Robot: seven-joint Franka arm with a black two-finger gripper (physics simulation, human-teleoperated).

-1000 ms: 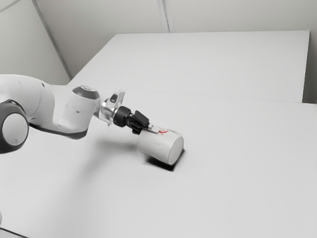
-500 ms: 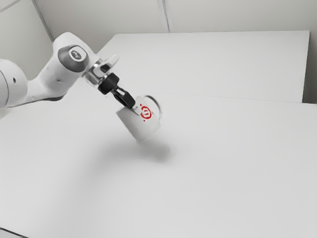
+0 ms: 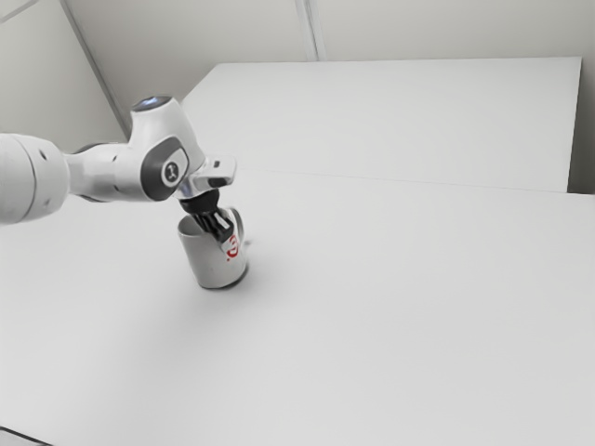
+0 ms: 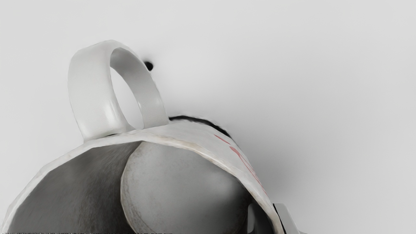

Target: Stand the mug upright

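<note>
Exterior view: set at the side of the arm, above the surface, facing obliquely down across it toward the pale wall
Exterior distance: well back, taking in several arm links and the whole mug
Wrist view: mounted on the hand, facing down into the mug's open mouth
Wrist distance: close, the rim cut by the frame
Shared: mug, handle, red mark, tips of the gripper, nearby surface
</note>
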